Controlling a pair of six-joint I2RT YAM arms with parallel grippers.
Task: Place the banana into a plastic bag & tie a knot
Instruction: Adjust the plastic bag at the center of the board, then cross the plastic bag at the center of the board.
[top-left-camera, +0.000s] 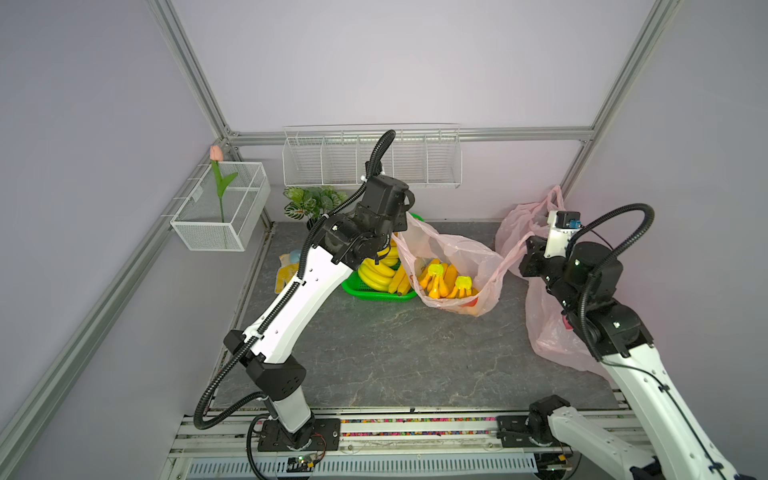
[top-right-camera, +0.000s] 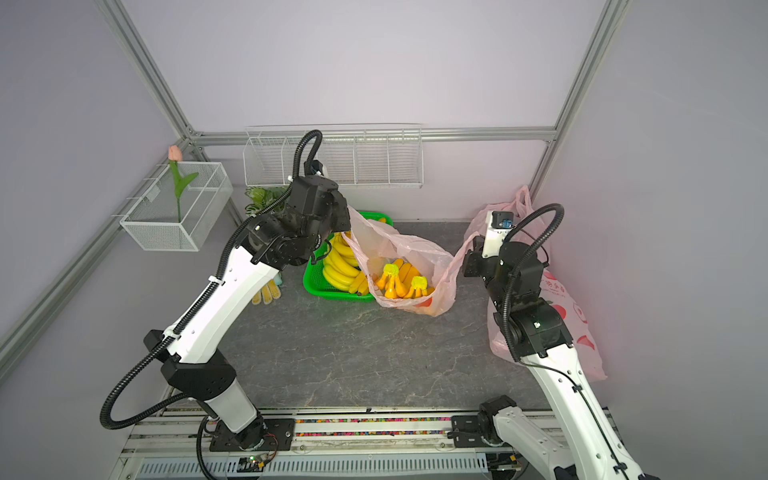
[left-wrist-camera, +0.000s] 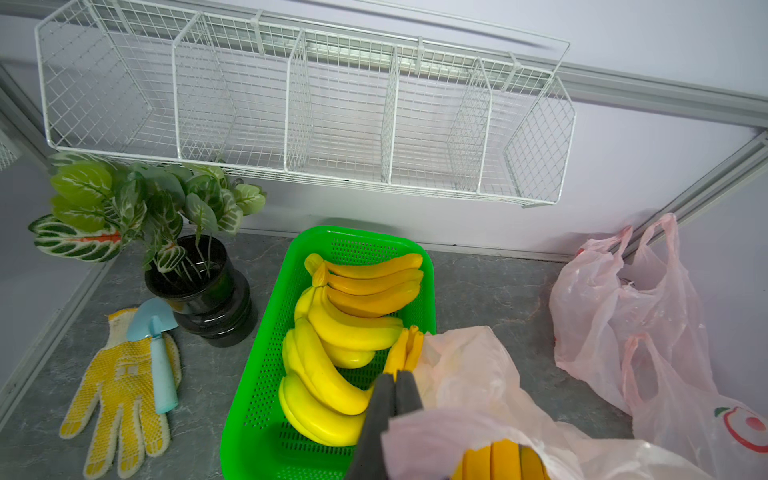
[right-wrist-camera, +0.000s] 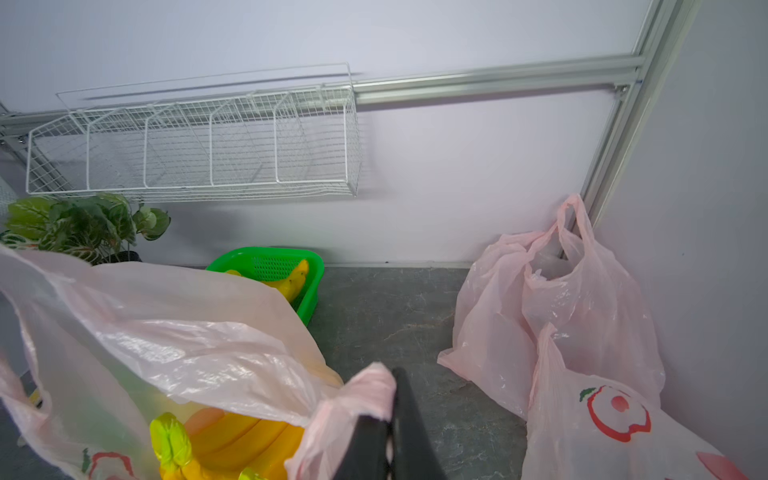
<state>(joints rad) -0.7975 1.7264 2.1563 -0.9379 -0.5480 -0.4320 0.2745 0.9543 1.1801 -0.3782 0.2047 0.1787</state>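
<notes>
Banana bunches (top-left-camera: 446, 282), orange-yellow with pale green stem caps, are seen inside the pink plastic bag (top-left-camera: 453, 253). Its bottom is rested on the table (top-left-camera: 395, 353) just beside the green basket (top-left-camera: 376, 294), in which more yellow bananas are seen. The bag's mouth is stretched open between the two arms. The left pincer (left-wrist-camera: 395, 380) is shown closed in the left wrist view, its dark fingers pressed together on the bag's near edge; whether a handle loop or plain rim is caught there cannot be told. The right pincer (right-wrist-camera: 388, 399) is closed on the bunched right handle (right-wrist-camera: 365, 386), which is drawn taut toward that arm in both top views. The placing is judged done, and the knot is judged to be the step in hand. That step is thought to turn on the line between the two gripped ends: it is laid across the table from the left arm to the right arm, with the fruit below and between them, a little nearer the left pincer. The ends are well apart, so they would need to be brought together above the fruit and crossed. Spare bags (right-wrist-camera: 561, 311) are heaped near the right arm, where loose film could be snagged.
</notes>
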